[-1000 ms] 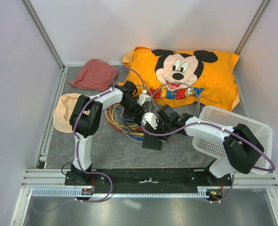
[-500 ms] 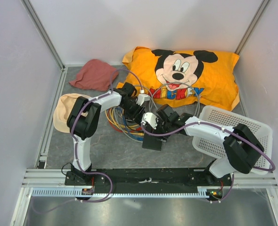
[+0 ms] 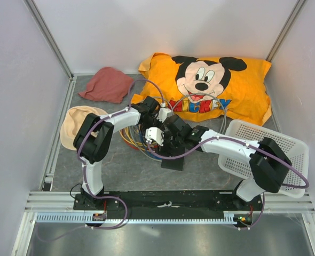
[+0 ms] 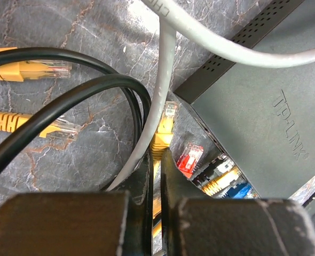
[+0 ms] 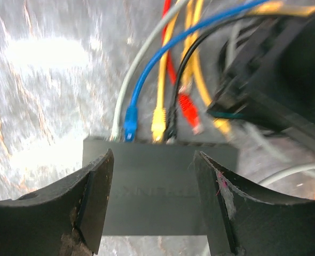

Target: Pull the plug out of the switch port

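- Switch (image 3: pixel 172 161): flat matte black box on the grey marbled tabletop (image 4: pixel 83 165), in front of the orange pillow (image 3: pixel 243 90) and to the left of the white mesh basket (image 3: pixel 293 140). In the overhead view it lies under and between the two arms' wrists. The left wrist view shows "TP-LINK" embossed on its lid.
- Left gripper (image 4: pixel 156 160): fingers drawn almost together, pinching the yellow plug (image 4: pixel 165 121) by its boot.
- Yellow plug: its clear tip is out of any port and lies just beside the corner of the switch, alongside a grey cable (image 4: pixel 165 58).
- Right gripper (image 5: pixel 153 157): jaws spread wide and holding nothing. The switch shows between the two fingers; whether they touch it cannot be told.
- Port face: a blue plug (image 5: pixel 131 118) sits in a port, with a second yellow connector (image 5: pixel 157 124) and a thin black lead next to it.
- Red plug (image 4: pixel 189 158): loose on the tabletop, just beside the port face.
- Black cable (image 4: pixel 67 98): looped over the tabletop near two more loose yellow connectors, well apart from the switch.
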Tool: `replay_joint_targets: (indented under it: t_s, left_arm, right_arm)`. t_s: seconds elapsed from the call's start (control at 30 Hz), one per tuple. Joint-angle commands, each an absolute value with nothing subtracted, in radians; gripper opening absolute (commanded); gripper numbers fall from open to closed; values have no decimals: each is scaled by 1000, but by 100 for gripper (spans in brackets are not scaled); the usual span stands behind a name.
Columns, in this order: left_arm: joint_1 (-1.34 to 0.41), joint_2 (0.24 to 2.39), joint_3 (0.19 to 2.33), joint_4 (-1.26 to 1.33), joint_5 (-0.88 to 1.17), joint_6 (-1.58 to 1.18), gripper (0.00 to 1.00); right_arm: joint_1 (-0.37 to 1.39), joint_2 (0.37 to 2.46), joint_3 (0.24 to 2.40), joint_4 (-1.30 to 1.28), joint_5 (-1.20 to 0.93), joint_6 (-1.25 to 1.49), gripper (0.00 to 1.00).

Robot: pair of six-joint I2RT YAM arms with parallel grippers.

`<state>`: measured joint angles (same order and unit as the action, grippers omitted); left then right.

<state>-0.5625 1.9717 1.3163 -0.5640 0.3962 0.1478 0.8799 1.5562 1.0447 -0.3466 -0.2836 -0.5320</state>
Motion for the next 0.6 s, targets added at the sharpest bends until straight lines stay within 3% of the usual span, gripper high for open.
replay_joint_targets:
  t_s: [0.0, 0.27, 0.57]
  left_arm:
    - [-535, 2016, 1273, -632, 204, 193, 2]
    - [-450, 1963, 1368, -683, 63, 370, 2]
    - [-426, 2016, 1410, -736, 106, 468, 2]
  right_arm:
    - [874, 1565, 970, -366, -293, -587, 70]
    - [856, 1500, 809, -426, -203, -725, 67]
    - [827, 1391, 663, -521, -107, -836, 65]
